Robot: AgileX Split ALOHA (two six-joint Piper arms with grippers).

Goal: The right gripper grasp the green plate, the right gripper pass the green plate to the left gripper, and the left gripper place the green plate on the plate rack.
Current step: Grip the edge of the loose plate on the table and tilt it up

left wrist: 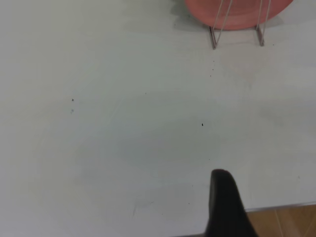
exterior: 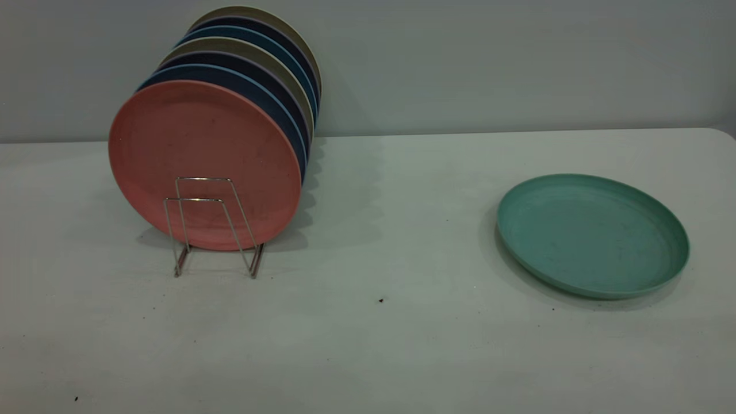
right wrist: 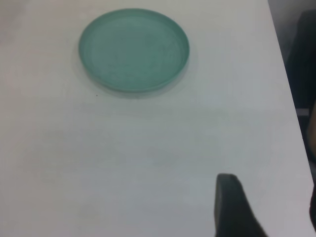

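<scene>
The green plate [exterior: 592,234] lies flat on the white table at the right, and it also shows in the right wrist view [right wrist: 134,49]. The plate rack [exterior: 214,227] stands at the left, with two wire loops free at its near end; its feet show in the left wrist view [left wrist: 237,29]. Neither gripper shows in the exterior view. Only one black tip of the left gripper [left wrist: 223,202] shows, over bare table well short of the rack. Only one black tip of the right gripper [right wrist: 229,205] shows, over bare table well short of the green plate.
A salmon-pink plate [exterior: 204,164] stands at the front of the rack, with several dark blue and beige plates [exterior: 259,80] behind it. The table edge [left wrist: 281,206] lies close to the left gripper. A dark object [right wrist: 302,54] stands beyond the table's side edge.
</scene>
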